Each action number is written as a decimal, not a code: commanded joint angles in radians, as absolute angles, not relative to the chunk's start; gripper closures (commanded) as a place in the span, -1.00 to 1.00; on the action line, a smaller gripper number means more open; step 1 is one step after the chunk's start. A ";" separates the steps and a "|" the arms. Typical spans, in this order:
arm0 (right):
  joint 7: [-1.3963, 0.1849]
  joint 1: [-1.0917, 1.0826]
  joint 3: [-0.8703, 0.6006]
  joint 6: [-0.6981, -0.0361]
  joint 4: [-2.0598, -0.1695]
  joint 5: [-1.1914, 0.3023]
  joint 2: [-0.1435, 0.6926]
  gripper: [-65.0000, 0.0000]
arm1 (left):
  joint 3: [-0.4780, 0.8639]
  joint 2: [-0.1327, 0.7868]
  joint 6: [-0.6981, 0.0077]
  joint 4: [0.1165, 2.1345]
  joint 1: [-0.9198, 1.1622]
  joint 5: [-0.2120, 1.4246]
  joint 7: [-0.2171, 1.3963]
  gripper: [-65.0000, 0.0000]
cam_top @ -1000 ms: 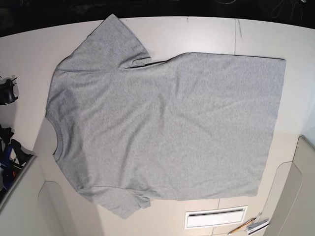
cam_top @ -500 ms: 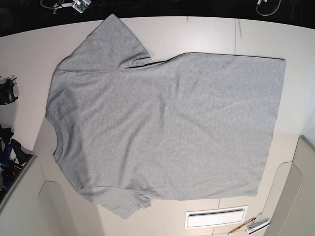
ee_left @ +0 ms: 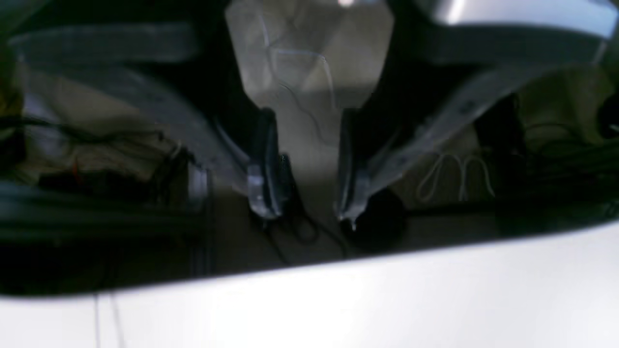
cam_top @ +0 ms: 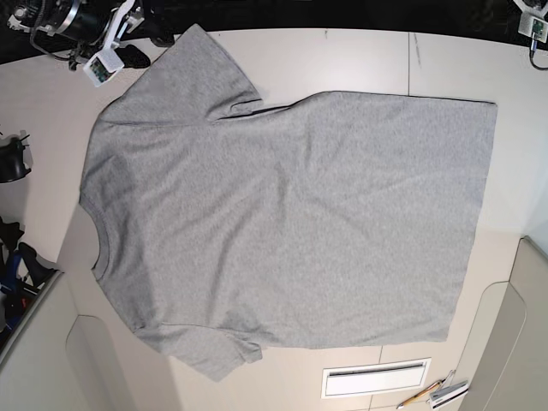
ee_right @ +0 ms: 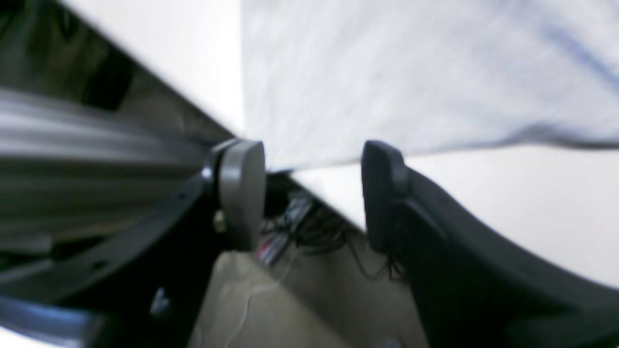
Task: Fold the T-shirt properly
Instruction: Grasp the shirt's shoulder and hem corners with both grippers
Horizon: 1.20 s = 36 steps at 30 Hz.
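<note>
Right tool point(cam_top: 137, 56) newly at T-shirt point(cam_top: 291, 214) sleeve edge, parted

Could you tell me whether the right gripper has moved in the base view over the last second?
Yes. The right gripper has come into view at the top left, reaching toward the upper sleeve of the T-shirt, which lies unmoved on the table.
</note>
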<state>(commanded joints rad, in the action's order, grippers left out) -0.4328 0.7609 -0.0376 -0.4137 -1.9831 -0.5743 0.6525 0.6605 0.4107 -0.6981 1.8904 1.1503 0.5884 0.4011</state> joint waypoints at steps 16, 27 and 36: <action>-0.476 0.754 -0.189 -0.333 -1.822 -0.636 0.422 -0.24 | 0.707 0.413 -0.698 1.880 0.967 0.644 0.403 -0.40; -0.492 0.663 -0.187 -0.395 -1.678 -0.679 0.346 -0.24 | 0.685 0.570 -0.698 1.483 0.661 0.818 0.499 -0.40; -0.512 0.660 -0.187 -0.424 -1.678 -0.704 0.310 -0.24 | 0.516 0.618 -0.698 1.194 0.426 0.827 0.530 -0.40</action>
<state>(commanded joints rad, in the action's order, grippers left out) -0.5117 0.6601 -0.1875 -0.4240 -1.6775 -0.7040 0.3096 0.5156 0.6182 -0.6981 1.1942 0.4263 0.8268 0.5297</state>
